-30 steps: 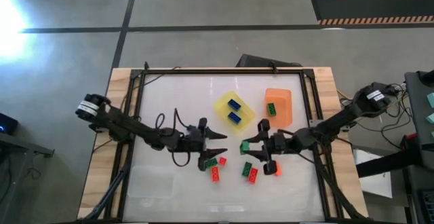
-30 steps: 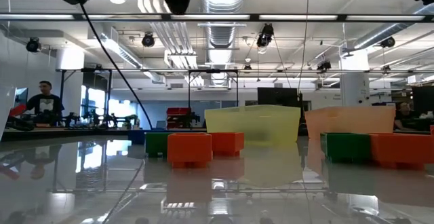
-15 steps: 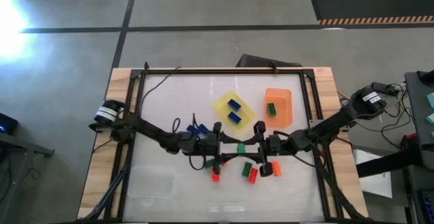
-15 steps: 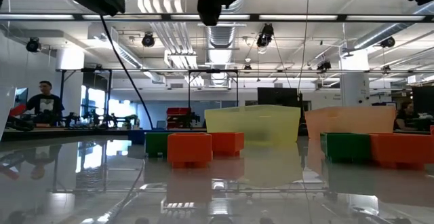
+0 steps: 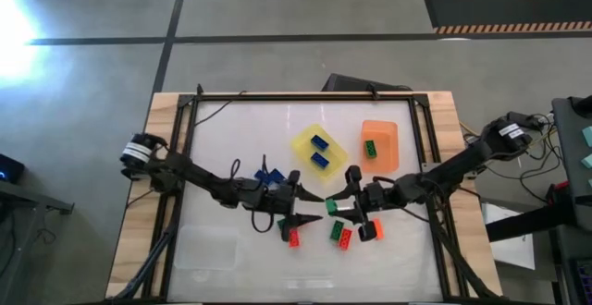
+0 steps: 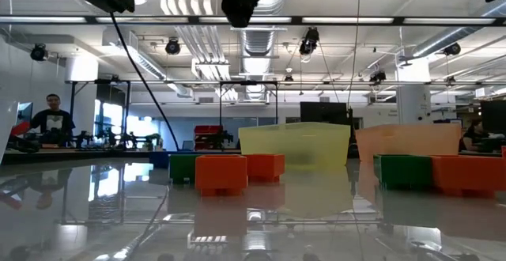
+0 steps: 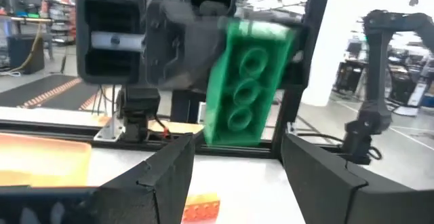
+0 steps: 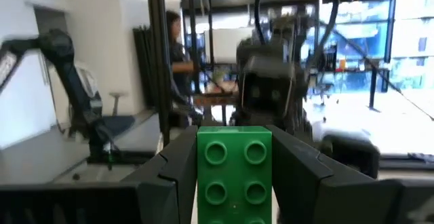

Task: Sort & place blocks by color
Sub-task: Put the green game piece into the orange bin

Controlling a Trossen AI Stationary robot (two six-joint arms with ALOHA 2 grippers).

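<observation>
My right gripper (image 5: 340,201) is shut on a green block (image 5: 329,205) above the middle of the table. My left gripper (image 5: 313,209) faces it from the table's left, open, its fingertips just short of the block on either side. In the left wrist view the green block (image 7: 244,81) hangs tilted before my open fingers (image 7: 173,163). On the table lie a red block (image 5: 294,238), two green blocks (image 5: 336,229) and two more red-orange blocks (image 5: 345,238) (image 5: 370,229). My right gripper pinches the green block by its two long sides (image 8: 202,176) between its two fingers, studs facing the wrist camera. The fingers come level from the table's right side and lie along the block. The block is lifted clear of the table, its free end (image 7: 234,129) toward my left gripper.
A yellow tray (image 5: 303,143) at the back middle holds two blue blocks. An orange tray (image 5: 387,148) to its right holds one green block. A clear tray (image 5: 205,247) lies at the near left. Something blue (image 5: 268,176) sits by my left arm. A black frame (image 5: 305,95) edges the table.
My left gripper has gone toward the table's right edge and slightly down, up to my right gripper and the green block, staying open. My right gripper has kept its place with the block.
</observation>
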